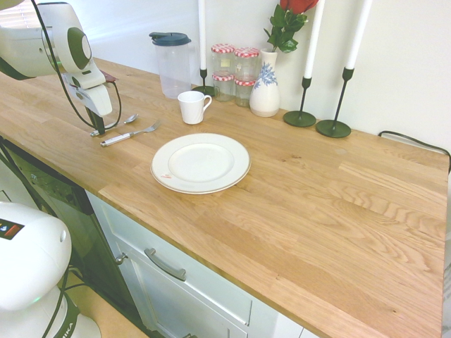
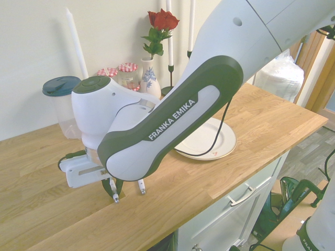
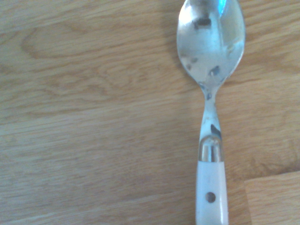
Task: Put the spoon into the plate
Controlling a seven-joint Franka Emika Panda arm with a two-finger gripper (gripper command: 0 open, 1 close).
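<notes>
I see bright, even daylight, washed-out white glare at the arm (image 1: pixel 42 42) top corner, soft shadow under the gripper (image 1: pixel 99 129), wide-angle bending at edges, wrist view slightly soft, window glints on the spoon (image 3: pixel 211 51) bowl.

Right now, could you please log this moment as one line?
end effector: shut on spoon handle | spoon: on counter, beside fork | plate: empty
</notes>
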